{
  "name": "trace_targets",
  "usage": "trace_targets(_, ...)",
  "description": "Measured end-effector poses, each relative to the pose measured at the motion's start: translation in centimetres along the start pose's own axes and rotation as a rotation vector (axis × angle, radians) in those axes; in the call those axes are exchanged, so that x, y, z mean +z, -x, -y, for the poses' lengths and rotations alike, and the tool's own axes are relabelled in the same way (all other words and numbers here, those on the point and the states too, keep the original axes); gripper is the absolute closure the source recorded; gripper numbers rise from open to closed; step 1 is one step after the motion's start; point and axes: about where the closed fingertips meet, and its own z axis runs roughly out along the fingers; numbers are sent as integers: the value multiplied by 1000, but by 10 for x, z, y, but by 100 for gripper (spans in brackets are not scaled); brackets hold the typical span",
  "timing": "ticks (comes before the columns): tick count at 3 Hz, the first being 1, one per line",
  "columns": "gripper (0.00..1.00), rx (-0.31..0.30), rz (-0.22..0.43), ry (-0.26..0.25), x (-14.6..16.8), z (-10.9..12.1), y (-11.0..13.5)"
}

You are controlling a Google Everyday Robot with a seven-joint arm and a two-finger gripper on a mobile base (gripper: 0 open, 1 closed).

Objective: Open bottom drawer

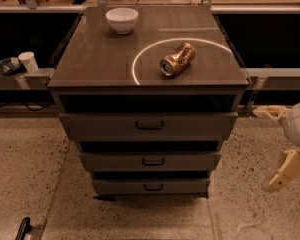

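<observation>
Hovering empty with fingers spread, the gripper [273, 149] has the bottom drawer [151, 186] well apart at its 8 o'clock.

The gripper [268, 150] hangs low at the right edge, its 2 pale fingers [285, 170] spread apart, pointing left.

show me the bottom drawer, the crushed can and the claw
bottom drawer [151, 186]: camera view, on its small dark handle at the front's centre.
can [177, 59]: camera view, middle of its side, lying on the cabinet top [100, 59].
claw [270, 149]: camera view, between its spread fingertips, right of the bottom drawer, apart from it.
</observation>
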Motion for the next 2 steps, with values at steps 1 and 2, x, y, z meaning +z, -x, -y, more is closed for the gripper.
trace_targets(1,0,-23,-107,-16,24,0,-2)
trace_targets(2,0,-61,-211,-33,80,-8,-32)
